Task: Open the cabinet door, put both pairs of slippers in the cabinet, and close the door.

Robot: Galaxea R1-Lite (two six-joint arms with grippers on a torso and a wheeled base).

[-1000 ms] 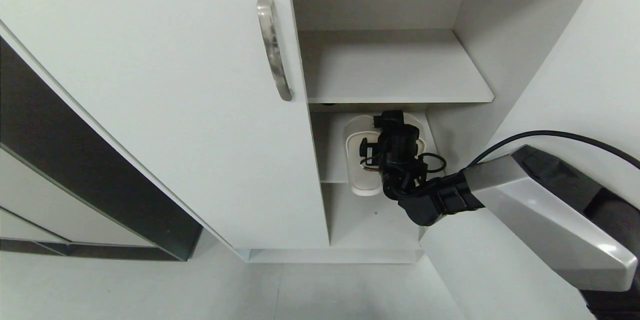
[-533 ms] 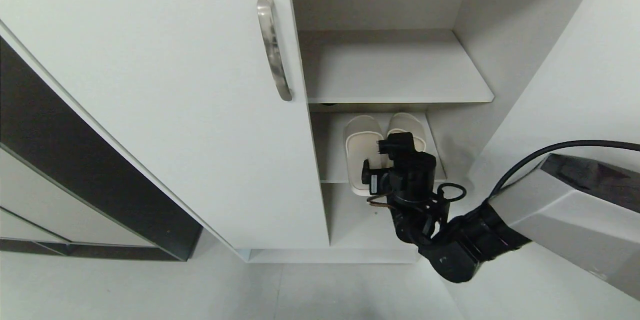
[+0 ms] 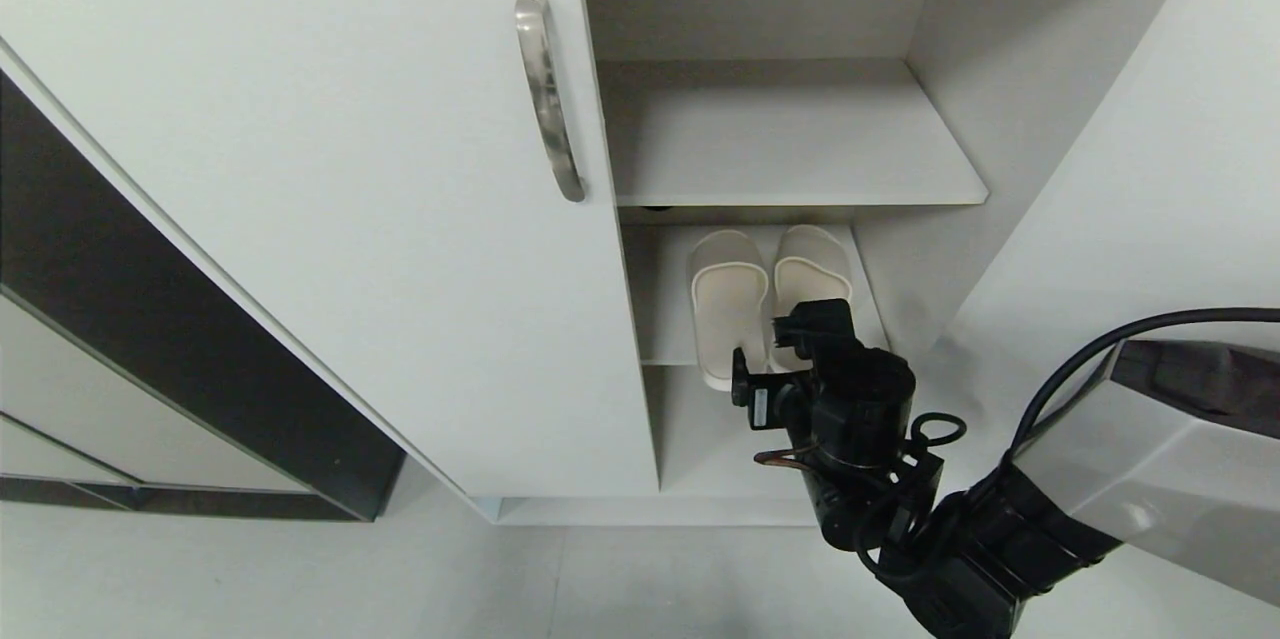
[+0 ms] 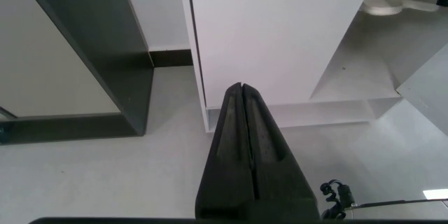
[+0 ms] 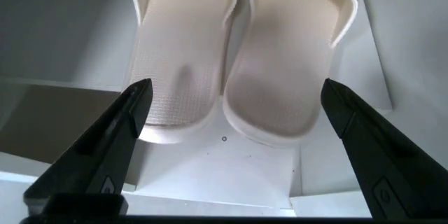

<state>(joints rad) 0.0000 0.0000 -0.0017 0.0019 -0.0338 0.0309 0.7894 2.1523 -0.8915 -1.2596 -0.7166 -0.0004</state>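
Note:
A pair of white slippers (image 3: 770,294) lies side by side on the cabinet's middle shelf (image 3: 660,319), heels toward the shelf's front edge. In the right wrist view the slippers (image 5: 238,56) sit just beyond my right gripper (image 5: 236,87), which is open with nothing between its fingers (image 5: 112,140). In the head view my right gripper (image 3: 800,359) hangs in front of that shelf, a little below the slippers' heels. My left gripper (image 4: 241,92) is shut and empty, held low over the floor and facing the cabinet's base. The cabinet's right door (image 3: 1150,169) stands open.
The cabinet's left door (image 3: 300,169) is shut and carries a metal handle (image 3: 545,94). An upper shelf (image 3: 790,139) and a bottom compartment (image 3: 730,439) lie bare. A dark panel (image 3: 150,319) stands to the left. Pale floor (image 3: 500,579) stretches in front.
My right arm has drawn back out of the cabinet, away from the slippers. The slippers stay on the middle shelf, now uncovered.

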